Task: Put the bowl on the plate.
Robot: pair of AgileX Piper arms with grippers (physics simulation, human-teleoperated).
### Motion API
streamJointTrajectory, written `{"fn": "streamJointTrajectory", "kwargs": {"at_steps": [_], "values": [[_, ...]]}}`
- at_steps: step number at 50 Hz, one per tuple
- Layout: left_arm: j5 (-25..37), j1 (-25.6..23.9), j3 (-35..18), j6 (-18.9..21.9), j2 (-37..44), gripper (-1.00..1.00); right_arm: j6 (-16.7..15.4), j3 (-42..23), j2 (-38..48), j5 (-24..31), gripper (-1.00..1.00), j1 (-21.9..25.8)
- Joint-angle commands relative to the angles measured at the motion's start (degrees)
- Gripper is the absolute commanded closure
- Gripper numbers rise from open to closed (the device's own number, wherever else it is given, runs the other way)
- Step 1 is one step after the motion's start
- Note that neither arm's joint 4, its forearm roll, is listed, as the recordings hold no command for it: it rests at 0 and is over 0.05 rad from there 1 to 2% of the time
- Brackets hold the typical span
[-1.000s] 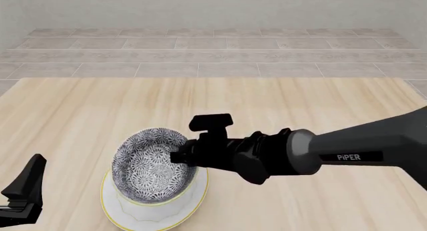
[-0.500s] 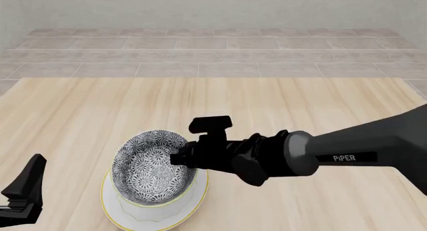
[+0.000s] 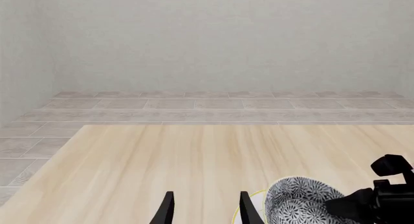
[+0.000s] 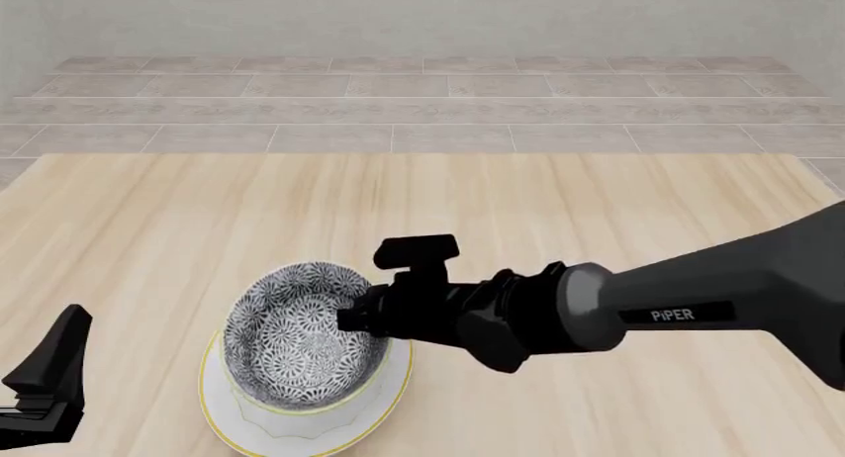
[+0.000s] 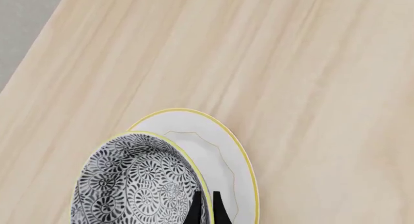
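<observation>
The patterned bowl [image 4: 301, 335] is over the white plate [image 4: 259, 435] near the table's front left, tilted with its opening facing left. My right gripper [image 4: 354, 317] is shut on the bowl's right rim. In the right wrist view the two fingertips [image 5: 196, 210] pinch the yellowish rim of the bowl [image 5: 133, 183], with the plate [image 5: 216, 149] right underneath. I cannot tell whether the bowl's base touches the plate. My left gripper [image 4: 47, 376] stays left of the plate, apart from it. In its own view it [image 3: 205, 212] is open and empty, with the bowl [image 3: 294, 204] beside it.
The light wooden table [image 4: 595, 210] stretches away behind and to the right of the plate. A tiled floor [image 4: 422, 111] and a pale wall lie beyond its far edge. The right arm [image 4: 687, 304] crosses the table's right front.
The right gripper has sunk slightly with the bowl, bringing it lower over the plate. The left gripper has not moved.
</observation>
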Motion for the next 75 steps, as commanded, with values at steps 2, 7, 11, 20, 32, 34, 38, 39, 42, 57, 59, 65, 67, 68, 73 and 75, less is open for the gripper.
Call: {"fn": "streamJointTrajectory", "kwargs": {"at_steps": [2,7,11,20,32,34,38,39,42,57,59,65,67,68,73,75], "values": [[0.0,0.0,0.0,0.0,0.0,-1.0,0.4,0.0,0.1,-0.5,1.0,0.2],[0.0,0.0,0.0,0.0,0.0,-1.0,0.4,0.0,0.1,-0.5,1.0,0.1],[0.0,0.0,0.0,0.0,0.0,-1.0,0.3,0.1,0.1,-0.6,1.0,0.0],[0.0,0.0,0.0,0.0,0.0,-1.0,0.1,0.0,0.5,-0.8,1.0,-0.1],[0.0,0.0,0.0,0.0,0.0,-1.0,0.3,-0.1,1.0,-1.0,1.0,0.3],[0.0,0.0,0.0,0.0,0.0,-1.0,0.3,-0.2,1.1,-1.0,1.0,0.2],[0.0,0.0,0.0,0.0,0.0,-1.0,0.3,-0.2,1.4,-1.1,1.0,0.2],[0.0,0.0,0.0,0.0,0.0,-1.0,0.4,-0.2,1.5,-1.2,1.0,0.2],[0.0,0.0,0.0,0.0,0.0,-1.0,0.5,-0.2,1.9,-1.4,1.0,0.2],[0.0,0.0,0.0,0.0,0.0,-1.0,-0.2,-0.7,2.1,-1.0,-1.0,0.8],[0.0,0.0,0.0,0.0,0.0,-1.0,-0.5,-1.0,2.3,-0.5,-1.0,0.2],[0.0,0.0,0.0,0.0,0.0,-1.0,-0.8,-1.2,2.4,-0.2,-1.0,0.0],[0.0,0.0,0.0,0.0,0.0,-1.0,-0.9,-1.1,1.9,-0.1,-1.0,0.3],[0.0,0.0,0.0,0.0,0.0,-1.0,-1.0,-1.1,1.9,0.0,-1.0,0.1],[0.0,0.0,0.0,0.0,0.0,-1.0,-1.4,-1.0,1.5,0.0,-1.0,0.0],[0.0,0.0,0.0,0.0,0.0,-1.0,-1.5,-0.9,1.2,0.1,-1.0,-0.1]]}}
